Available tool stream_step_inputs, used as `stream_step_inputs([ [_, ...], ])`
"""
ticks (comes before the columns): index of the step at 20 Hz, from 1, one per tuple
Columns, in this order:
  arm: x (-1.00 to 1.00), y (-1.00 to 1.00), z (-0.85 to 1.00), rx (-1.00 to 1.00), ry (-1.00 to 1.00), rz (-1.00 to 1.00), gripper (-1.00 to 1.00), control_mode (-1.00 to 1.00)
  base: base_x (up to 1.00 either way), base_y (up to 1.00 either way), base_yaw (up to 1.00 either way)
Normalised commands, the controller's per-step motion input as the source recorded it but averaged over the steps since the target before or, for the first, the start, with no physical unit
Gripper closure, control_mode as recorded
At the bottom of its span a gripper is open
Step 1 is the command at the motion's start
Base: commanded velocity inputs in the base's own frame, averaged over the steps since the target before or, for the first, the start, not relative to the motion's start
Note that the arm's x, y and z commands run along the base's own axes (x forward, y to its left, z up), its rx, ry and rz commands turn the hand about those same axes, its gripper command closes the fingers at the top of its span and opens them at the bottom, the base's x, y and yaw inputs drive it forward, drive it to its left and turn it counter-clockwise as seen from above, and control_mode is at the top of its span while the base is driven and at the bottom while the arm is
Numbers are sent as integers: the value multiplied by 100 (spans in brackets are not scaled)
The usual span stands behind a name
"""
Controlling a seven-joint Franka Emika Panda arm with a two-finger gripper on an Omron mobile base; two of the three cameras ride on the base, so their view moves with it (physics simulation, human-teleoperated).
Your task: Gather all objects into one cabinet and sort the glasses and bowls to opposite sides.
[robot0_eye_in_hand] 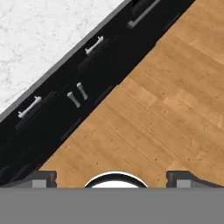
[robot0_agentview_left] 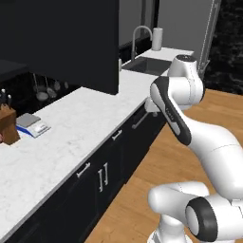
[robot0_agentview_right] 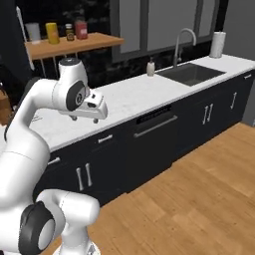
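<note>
Left base view: one black upper cabinet (robot0_agentview_left: 59, 42) hangs above the white counter (robot0_agentview_left: 71, 137), its top and left side cut off. Below it stand one knife block (robot0_agentview_left: 7, 124) and one scale (robot0_agentview_left: 32, 125); beyond it, one sink (robot0_agentview_left: 147, 65).

Right base view: beside the sink, one soap bottle and one paper roll; a wooden shelf (robot0_agentview_right: 74, 46) carries four jars, labels unreadable.

Hand view: the claw (robot0_eye_in_hand: 112, 178) is spread wide, empty, over wooden floor (robot0_eye_in_hand: 166, 109) beside black drawers (robot0_eye_in_hand: 70, 94).

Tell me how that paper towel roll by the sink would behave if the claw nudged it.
The paper towel roll stands upright, tall for its narrow base, so a nudge near the top would probably tip it. Once down, its round shape would likely let it roll along the counter. It looks like soft paper, so probably light and squashy.
</note>
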Motion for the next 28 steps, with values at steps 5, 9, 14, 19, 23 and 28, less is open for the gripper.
stream_step_inputs([
  [5, 0, 0, 0, 0, 0, 0, -100, 100, 56, -63, -6],
  [9, 0, 0, 0, 0, 0, 0, -100, 100, 51, -62, 0],
  [14, 0, 0, 0, 0, 0, 0, -100, 100, 48, -56, 0],
  [19, 0, 0, 0, 0, 0, 0, -100, 100, 40, -55, 0],
  [23, 0, 0, 0, 0, 0, 0, -100, 100, 39, -60, -7],
  [28, 0, 0, 0, 0, 0, 0, -100, 100, 57, -40, -54],
])
